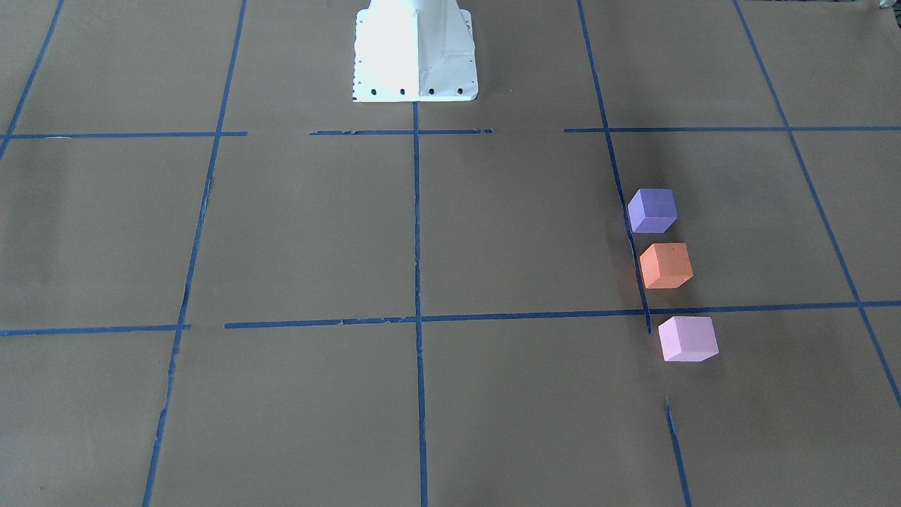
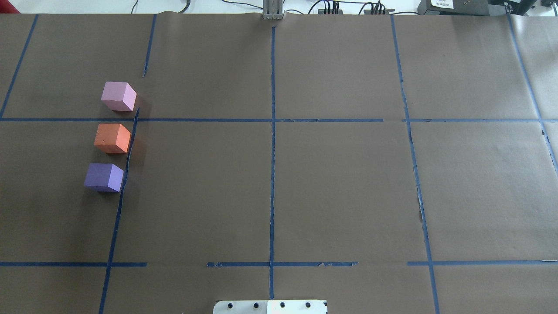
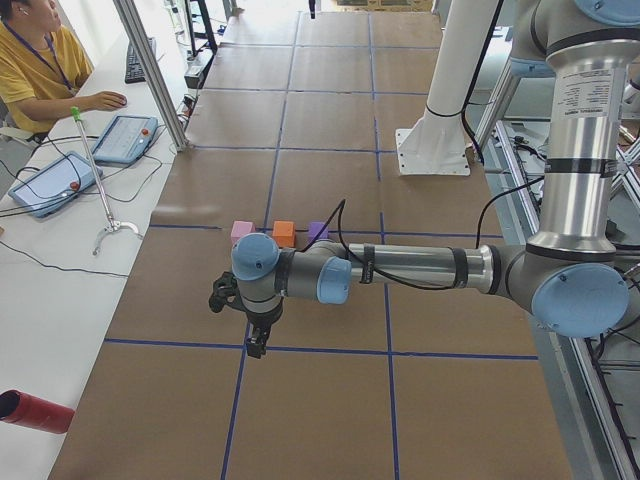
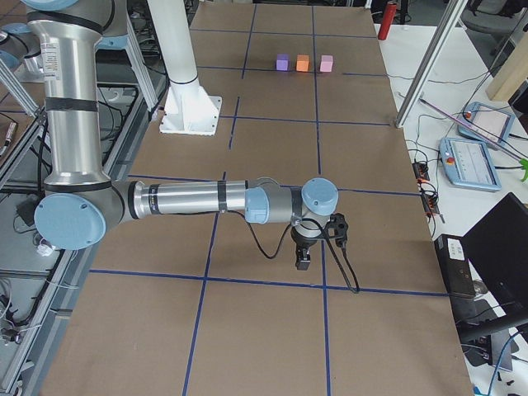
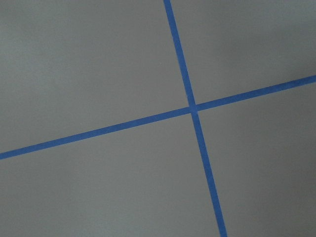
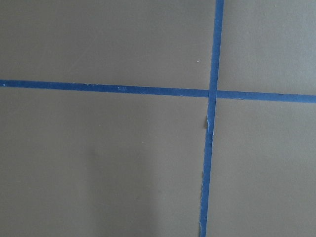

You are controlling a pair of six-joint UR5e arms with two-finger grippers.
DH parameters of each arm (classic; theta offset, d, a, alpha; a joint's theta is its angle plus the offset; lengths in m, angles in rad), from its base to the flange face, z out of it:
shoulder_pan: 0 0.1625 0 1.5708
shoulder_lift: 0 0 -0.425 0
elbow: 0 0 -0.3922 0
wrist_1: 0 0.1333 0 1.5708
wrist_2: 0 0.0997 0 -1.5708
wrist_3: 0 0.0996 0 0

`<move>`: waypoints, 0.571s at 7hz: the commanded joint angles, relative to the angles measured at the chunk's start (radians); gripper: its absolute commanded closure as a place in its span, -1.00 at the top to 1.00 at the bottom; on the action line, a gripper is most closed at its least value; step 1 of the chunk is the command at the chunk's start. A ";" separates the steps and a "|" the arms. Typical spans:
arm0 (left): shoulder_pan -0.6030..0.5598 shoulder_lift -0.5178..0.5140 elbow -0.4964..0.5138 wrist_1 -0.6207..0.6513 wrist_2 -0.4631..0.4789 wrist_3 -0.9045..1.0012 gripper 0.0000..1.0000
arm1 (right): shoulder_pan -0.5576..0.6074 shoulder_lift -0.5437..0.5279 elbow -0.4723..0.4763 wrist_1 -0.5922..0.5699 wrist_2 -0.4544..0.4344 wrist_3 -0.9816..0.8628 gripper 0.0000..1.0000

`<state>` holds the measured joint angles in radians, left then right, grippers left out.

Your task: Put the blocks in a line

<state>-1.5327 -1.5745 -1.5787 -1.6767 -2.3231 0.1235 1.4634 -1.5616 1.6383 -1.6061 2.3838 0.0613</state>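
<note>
Nearest the overhead camera, the robot's white base plate (image 2: 270, 307) pokes in at the bottom edge of the brown-papered tabletop (image 2: 340, 187). Far over on the robot's left side stand the three blocks, in a row running away from the robot. The violet-blue block (image 2: 103, 177) is closest to it, then comes the orange block (image 2: 112, 138), then the pink-lilac block (image 2: 118, 96). They sit just beside a blue tape line (image 2: 126, 165), on its outer side, with small gaps between them and none touching. The row slants slightly, following the tape, and the gap before the pink-lilac block looks a little wider than the other.

On that showing, the line looks already made and the task finished or all but. Any further move would be a tidy-up only: a light nudge of the pink-lilac block toward the orange one, a job that falls to the left arm.

Neither arm shows from overhead or from the front. The left hand (image 3: 257, 348) appears only in the left side view, pointing down over a tape crossing, well apart from the blocks. The right hand (image 4: 303, 262) appears only in the right side view, likewise pointing down and far from them. From those views I cannot tell whether either hand's fingers are apart or together. Both wrist cameras show just paper and crossing tape, no fingers. In the side views the blocks are small, so their spacing is hard to judge there.
</note>
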 commanded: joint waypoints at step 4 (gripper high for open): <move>-0.001 0.002 -0.003 -0.034 -0.016 0.010 1.00 | 0.000 0.000 0.000 0.000 0.000 0.000 1.00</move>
<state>-1.5339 -1.5740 -1.5812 -1.6971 -2.3406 0.1323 1.4634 -1.5616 1.6386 -1.6061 2.3838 0.0614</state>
